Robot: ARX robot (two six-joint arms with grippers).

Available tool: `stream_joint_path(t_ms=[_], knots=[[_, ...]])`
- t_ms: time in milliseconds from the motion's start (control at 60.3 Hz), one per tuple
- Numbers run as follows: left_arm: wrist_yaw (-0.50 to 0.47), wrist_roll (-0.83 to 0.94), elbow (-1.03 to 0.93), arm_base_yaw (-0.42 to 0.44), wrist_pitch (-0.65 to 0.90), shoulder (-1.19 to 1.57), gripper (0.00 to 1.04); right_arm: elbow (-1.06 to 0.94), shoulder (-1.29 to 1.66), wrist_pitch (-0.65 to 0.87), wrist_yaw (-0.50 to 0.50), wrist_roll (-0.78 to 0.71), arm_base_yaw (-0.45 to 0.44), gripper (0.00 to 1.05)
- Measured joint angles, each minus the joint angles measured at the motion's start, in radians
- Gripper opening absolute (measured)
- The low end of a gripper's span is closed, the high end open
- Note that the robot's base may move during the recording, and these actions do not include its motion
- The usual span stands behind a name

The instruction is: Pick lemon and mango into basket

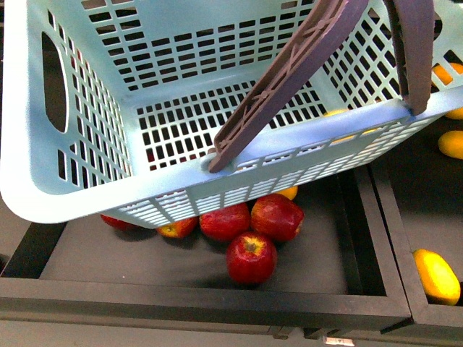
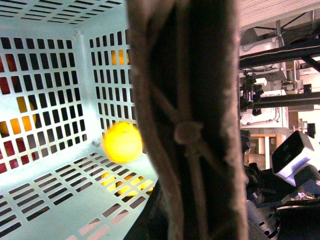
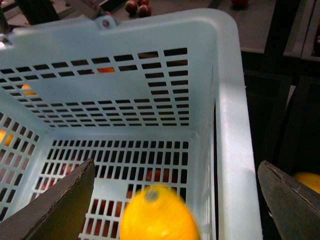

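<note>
The light turquoise basket (image 1: 65, 195) hangs tilted above the trays, its two brown handles (image 1: 289, 79) running up out of the front view. My left gripper (image 2: 190, 215) is shut on a handle (image 2: 187, 120), which fills the left wrist view. A round yellow fruit, by its look the lemon (image 3: 157, 215), is blurred inside the basket (image 3: 230, 150), directly below my open right gripper (image 3: 175, 165). The same lemon (image 2: 122, 142) shows near a corner of the slotted floor. The oblong yellow mango (image 1: 436, 275) lies in the right-hand tray, outside the basket.
Several red apples (image 1: 251, 256) lie in a black tray (image 1: 217, 293) under the basket. More orange-yellow fruits (image 1: 451, 143) sit at the far right. A raised black divider (image 1: 387, 217) separates the two trays.
</note>
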Motion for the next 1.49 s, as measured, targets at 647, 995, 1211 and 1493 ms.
stream_joint_path(t_ms=[647,995,1211,1493], knots=[[-0.002,-0.002,-0.003,-0.001,0.0,0.0,0.05,-0.29,-0.278,0.245,0.278,0.029,-0.211,0.65],[-0.002,-0.002,-0.003,-0.001,0.0,0.0,0.05,-0.55,-0.512,0.261,0.341,0.003,-0.146,0.02],[-0.003,-0.001,-0.003,-0.001,0.0,0.0,0.05,-0.634,-0.644,0.21,0.409,0.003,-0.072,0.02],[-0.006,-0.001,-0.003,-0.001,0.0,0.0,0.05,-0.697,-0.795,0.127,0.416,0.002,-0.07,0.15]])
